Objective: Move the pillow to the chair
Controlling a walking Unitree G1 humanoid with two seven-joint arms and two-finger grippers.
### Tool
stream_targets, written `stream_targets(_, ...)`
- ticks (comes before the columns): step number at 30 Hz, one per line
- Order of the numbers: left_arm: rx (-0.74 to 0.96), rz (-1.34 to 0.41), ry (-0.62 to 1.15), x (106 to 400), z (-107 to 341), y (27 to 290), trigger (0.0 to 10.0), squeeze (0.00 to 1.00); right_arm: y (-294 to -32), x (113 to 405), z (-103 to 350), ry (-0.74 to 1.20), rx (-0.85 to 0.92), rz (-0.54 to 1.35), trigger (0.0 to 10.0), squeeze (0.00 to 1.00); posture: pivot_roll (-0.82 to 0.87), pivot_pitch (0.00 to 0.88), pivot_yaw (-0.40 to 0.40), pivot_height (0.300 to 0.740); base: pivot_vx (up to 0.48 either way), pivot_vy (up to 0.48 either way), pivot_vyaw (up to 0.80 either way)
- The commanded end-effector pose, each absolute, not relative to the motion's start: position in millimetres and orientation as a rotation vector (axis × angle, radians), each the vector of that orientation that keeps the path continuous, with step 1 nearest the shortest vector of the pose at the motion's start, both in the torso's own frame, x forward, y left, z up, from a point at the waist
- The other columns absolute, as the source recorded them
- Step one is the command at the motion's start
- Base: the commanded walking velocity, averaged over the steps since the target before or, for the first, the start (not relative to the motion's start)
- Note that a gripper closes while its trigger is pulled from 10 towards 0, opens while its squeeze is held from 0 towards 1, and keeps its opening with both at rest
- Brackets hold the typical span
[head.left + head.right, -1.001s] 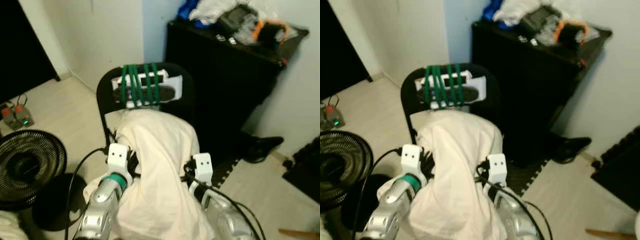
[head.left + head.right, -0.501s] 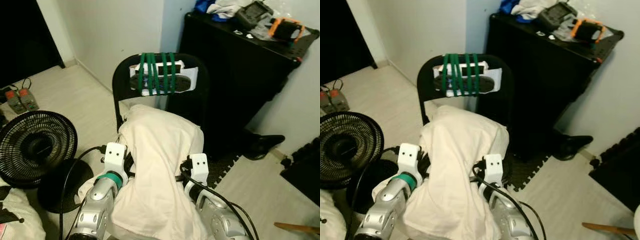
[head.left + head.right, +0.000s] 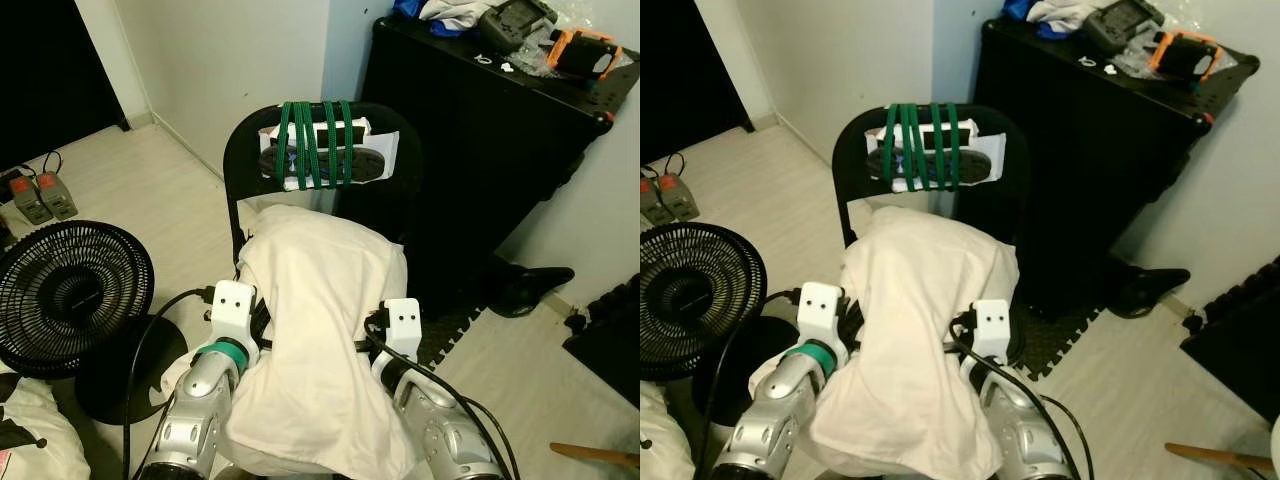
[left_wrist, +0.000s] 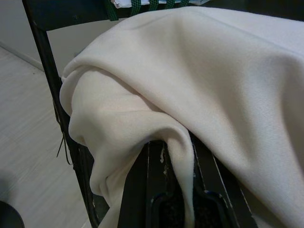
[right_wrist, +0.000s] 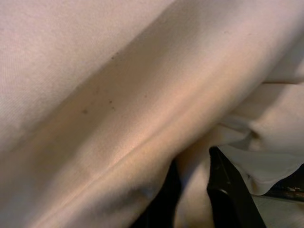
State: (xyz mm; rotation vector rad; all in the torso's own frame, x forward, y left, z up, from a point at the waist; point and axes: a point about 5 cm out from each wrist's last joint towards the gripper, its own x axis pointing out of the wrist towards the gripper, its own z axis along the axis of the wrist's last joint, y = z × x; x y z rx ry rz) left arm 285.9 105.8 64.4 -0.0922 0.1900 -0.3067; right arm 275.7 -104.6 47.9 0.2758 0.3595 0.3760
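Between both tools (image 4: 183, 190) (image 5: 192, 190) — cream pillow (image 3: 320, 330)

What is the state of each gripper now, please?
Left gripper: shut on a fold of the cream pillow.
Right gripper: shut on the pillow's other side.

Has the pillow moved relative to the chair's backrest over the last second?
Not noticeably. The camera shifted, and the pillow sits just below the chair backrest's green straps as before, held by both grippers.
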Motion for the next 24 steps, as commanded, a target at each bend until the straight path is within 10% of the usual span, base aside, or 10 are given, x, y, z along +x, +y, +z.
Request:
stream_targets(1,-0.090,-0.361,0.189,284.1,63.3,89.4,10.0,0.00,-84.8,278.9,58.2,0.310,0.318,0.453,10.0,0.00,-0.02,0.064,0.052,0.715,0.000,0.000,0.00)
stream_targets(24,-0.071,-0.355,0.193,284.0,62.3,91.4,10.0,0.00,-85.2,278.8,58.2,0.303,0.329,0.447,10.0,0.00,-0.01,0.061,0.062,0.640,0.000,0.000,0.00)
